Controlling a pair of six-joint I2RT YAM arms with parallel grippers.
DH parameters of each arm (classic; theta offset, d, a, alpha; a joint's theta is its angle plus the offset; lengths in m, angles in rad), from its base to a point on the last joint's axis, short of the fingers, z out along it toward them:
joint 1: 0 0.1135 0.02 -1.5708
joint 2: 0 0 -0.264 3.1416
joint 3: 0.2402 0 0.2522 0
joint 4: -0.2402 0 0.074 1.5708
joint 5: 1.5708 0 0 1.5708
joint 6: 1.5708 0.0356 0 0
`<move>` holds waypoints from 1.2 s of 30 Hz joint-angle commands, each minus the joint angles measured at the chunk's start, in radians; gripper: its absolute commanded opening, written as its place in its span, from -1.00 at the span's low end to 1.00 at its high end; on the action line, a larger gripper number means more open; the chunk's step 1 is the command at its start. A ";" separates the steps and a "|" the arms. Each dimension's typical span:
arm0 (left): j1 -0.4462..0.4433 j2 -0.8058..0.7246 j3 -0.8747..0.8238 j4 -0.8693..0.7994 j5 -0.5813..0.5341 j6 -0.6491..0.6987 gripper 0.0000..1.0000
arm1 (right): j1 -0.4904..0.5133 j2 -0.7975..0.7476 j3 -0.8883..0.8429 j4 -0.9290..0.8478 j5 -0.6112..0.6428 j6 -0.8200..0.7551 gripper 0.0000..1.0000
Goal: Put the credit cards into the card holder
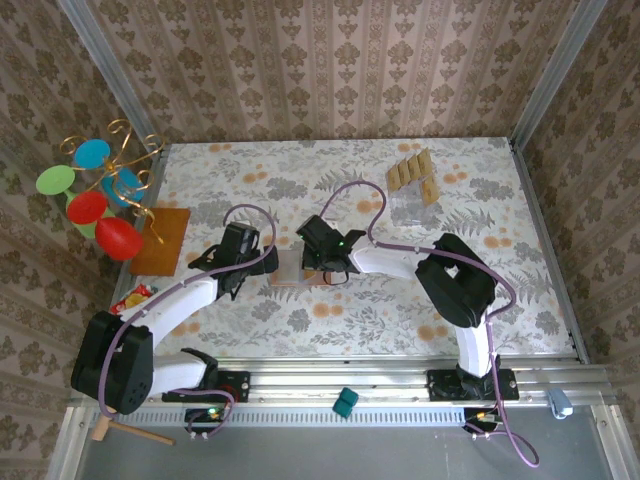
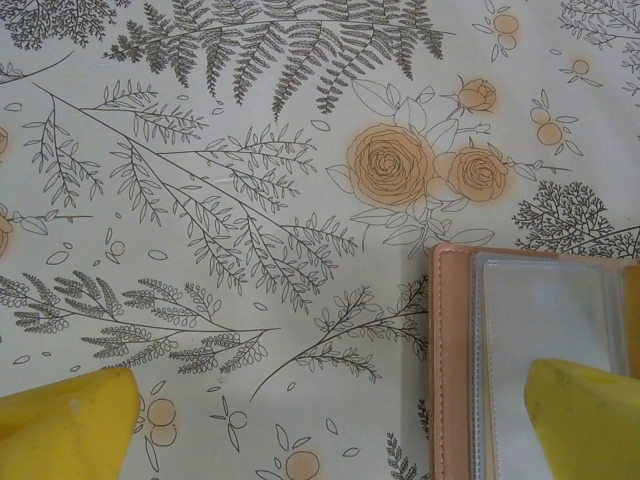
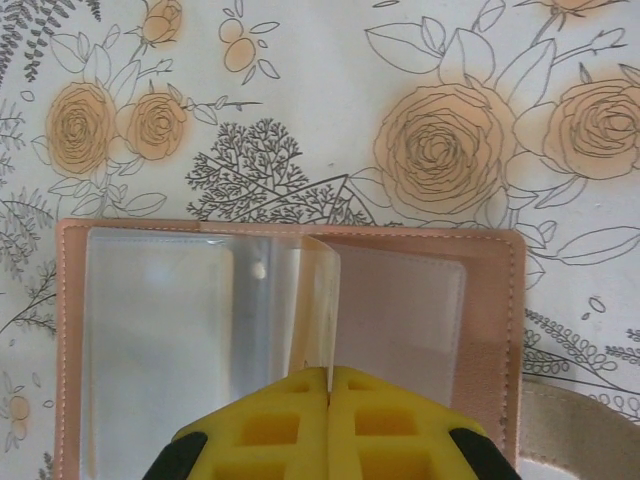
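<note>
My right pincer (image 3: 328, 385) is pressed shut. Its yellow tips meet on a clear plastic leaf (image 3: 315, 300) of the card holder (image 3: 480, 300), and the leaf stands up from the fold while the other sleeves lie flat. My left pincer (image 2: 328, 410) is spread wide and holds nothing. One tip hangs over the card holder's edge and the other over bare tablecloth (image 2: 200, 150); I cannot tell whether either touches. The card holder lies open between my two arms, inside up, its long axis running left to right across the table. The credit cards (image 1: 412, 172) sit in a row far off to the right.
</note>
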 commanded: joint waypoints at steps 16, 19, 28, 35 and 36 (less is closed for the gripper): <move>0.007 -0.008 -0.001 0.003 0.040 0.015 1.00 | -0.123 -0.124 -0.225 0.004 -0.011 -0.092 -1.00; 0.006 0.001 0.010 0.004 0.051 0.019 1.00 | -0.142 -0.151 -0.211 0.021 -0.101 -0.138 -1.00; -0.081 0.099 0.107 -0.006 0.058 0.052 1.00 | -0.178 -0.234 -0.148 -0.038 -0.246 -0.252 -1.00; -0.179 0.231 0.210 -0.020 0.009 0.096 1.00 | -0.204 -0.266 -0.193 0.008 -0.301 -0.234 -1.00; -0.193 0.250 0.223 -0.023 -0.002 0.101 1.00 | -0.210 -0.264 -0.199 0.023 -0.313 -0.230 -1.00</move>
